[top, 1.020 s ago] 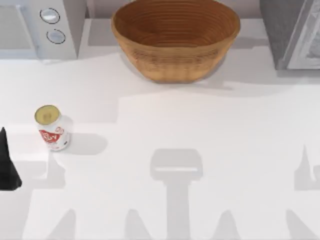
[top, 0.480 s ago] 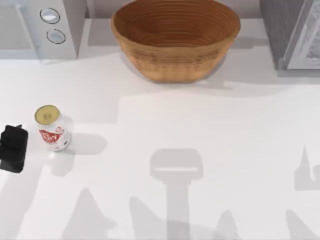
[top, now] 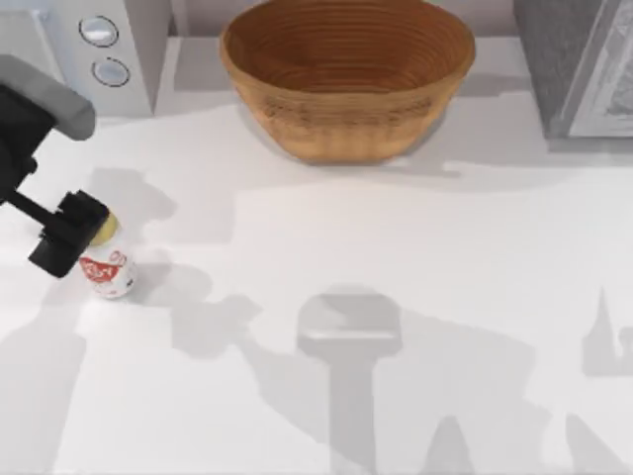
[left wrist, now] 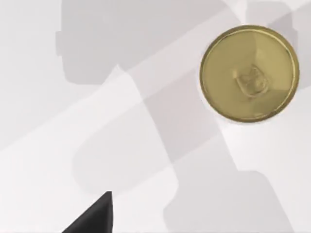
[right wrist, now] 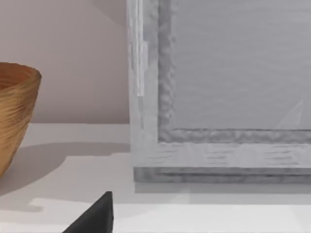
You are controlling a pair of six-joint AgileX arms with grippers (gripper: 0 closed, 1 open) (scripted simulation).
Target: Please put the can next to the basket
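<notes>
Left claw over cylindrical can; ribbed woven basket well apart.

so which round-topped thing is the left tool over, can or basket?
The can, the small red-and-white tin at the table's left; the left tool hangs over its gold top. The wide orange-brown basket sits far off at the back.
</notes>
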